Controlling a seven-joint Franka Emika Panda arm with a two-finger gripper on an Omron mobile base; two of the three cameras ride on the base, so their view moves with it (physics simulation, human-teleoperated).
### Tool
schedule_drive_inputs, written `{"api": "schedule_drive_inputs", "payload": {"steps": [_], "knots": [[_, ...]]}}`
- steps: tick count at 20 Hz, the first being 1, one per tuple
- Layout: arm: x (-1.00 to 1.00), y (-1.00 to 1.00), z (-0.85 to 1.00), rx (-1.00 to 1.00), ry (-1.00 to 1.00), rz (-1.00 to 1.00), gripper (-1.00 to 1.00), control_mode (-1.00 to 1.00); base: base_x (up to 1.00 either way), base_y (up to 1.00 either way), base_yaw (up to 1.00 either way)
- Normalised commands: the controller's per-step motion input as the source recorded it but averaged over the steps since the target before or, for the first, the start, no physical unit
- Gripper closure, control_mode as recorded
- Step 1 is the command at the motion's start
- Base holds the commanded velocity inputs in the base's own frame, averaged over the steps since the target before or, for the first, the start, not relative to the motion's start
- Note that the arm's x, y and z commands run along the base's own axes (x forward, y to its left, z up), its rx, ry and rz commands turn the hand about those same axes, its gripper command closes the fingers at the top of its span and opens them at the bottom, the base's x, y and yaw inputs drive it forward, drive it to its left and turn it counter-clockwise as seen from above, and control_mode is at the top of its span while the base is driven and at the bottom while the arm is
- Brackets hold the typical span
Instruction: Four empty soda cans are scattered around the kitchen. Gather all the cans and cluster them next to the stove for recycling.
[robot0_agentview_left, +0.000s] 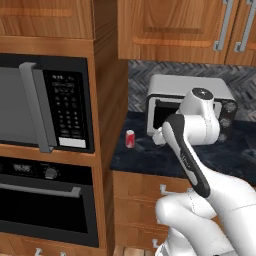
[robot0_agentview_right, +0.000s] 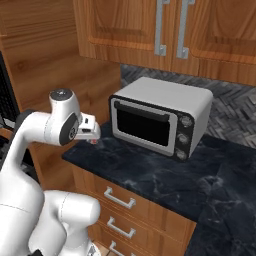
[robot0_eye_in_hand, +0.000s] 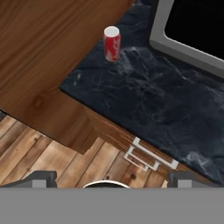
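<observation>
A red soda can is standing upright on the black marbled counter, at the counter's far left corner, just beside the tall wood cabinet side that is closing off that end. In the hand view the same soda can is sitting near the counter's left edge, its silvery top facing up, well apart from the counter's front edge. To its right, a silver toaster oven is occupying the back of the counter, with its dark glass door facing forward and round knobs running down its right side; can and oven are near each other but not touching.

The pincer is hanging out beyond the counter's front edge, over the wood plank floor, with its fingers spread as wide as they go and nothing between them. It is looking down at the counter's left front corner and the drawer handles beneath it. In the right base view the hand is sitting at the counter's left end, well short of the can.

A black microwave is sitting in the tall cabinet to the left of the counter, above a black wall oven.
</observation>
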Motion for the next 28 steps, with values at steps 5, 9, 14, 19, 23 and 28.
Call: {"api": "schedule_drive_inputs", "payload": {"steps": [5, 9, 14, 19, 23, 28], "knots": [[0.31, 0.13, -0.13, 0.0, 0.0, 0.0, -1.0, -1.0, 0.0, 0.0, 0.0], [0.36, 0.14, -0.13, 0.0, 0.0, 0.02, -1.0, -1.0, 0.0, 0.0, 0.0], [0.39, 0.14, -0.14, -0.01, 0.03, 0.02, -1.0, -1.0, 0.0, 0.0, 0.0], [0.41, 0.08, -0.11, -0.01, 0.04, 0.02, -1.0, -1.0, 0.0, 0.0, 0.0], [0.37, 0.02, -0.02, -0.01, 0.07, 0.0, -1.0, -1.0, 0.0, 0.0, 0.0], [0.29, 0.04, -0.01, -0.02, 0.02, 0.01, -1.0, -1.0, 0.0, 0.0, 0.0]]}}
